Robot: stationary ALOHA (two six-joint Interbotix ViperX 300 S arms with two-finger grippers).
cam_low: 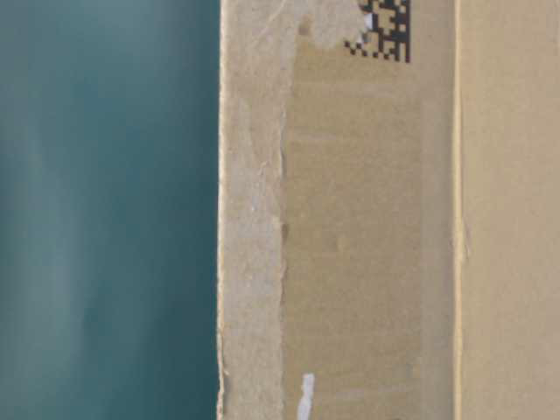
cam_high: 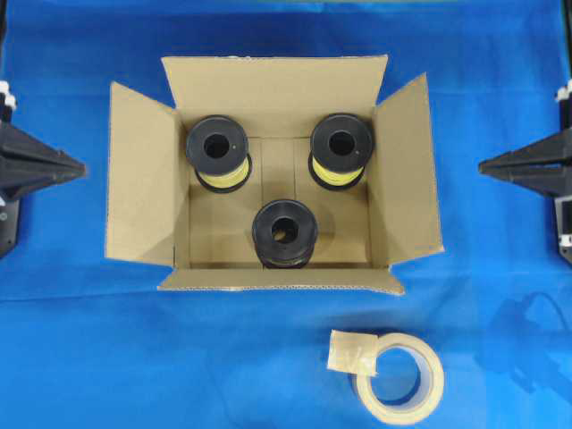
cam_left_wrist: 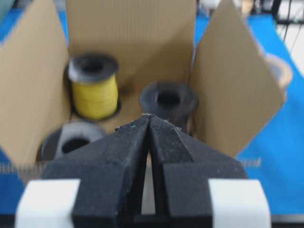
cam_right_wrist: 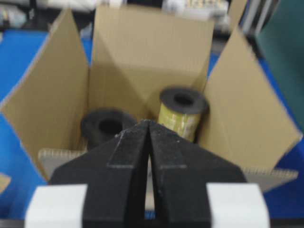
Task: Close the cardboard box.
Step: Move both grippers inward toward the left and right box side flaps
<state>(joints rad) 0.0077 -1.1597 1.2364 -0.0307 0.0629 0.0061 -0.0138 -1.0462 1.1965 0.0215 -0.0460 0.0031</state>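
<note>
While the table (cam_high: 80, 357) is covered edge to edge in blue cloth, little of the room shows: only blurred clutter beyond the far edge in the wrist views. The cardboard box (cam_high: 268, 85) stands at the centre of the table, all four flaps raised or splayed outward, top open. Inside stand three black-flanged spools: two wound with yellow material at the far left (cam_high: 217, 152) and far right (cam_high: 340, 147), and a third (cam_high: 285, 233) near the front wall, its winding hidden beneath the flange. A beige tape roll (cam_high: 399, 378) lies on the cloth just in front of the box, apart from it, with a loose tab at its upper left. The left end effector (cam_left_wrist: 149, 118) sits at the left edge of the overhead view, clenched, fingertips meeting, grasping nothing. The right end effector (cam_right_wrist: 149, 123) sits at the right edge, likewise clenched and empty. Both arms are cut off by the overhead frame. The table-level view shows only a close box wall with old tape and a partial black code.
</note>
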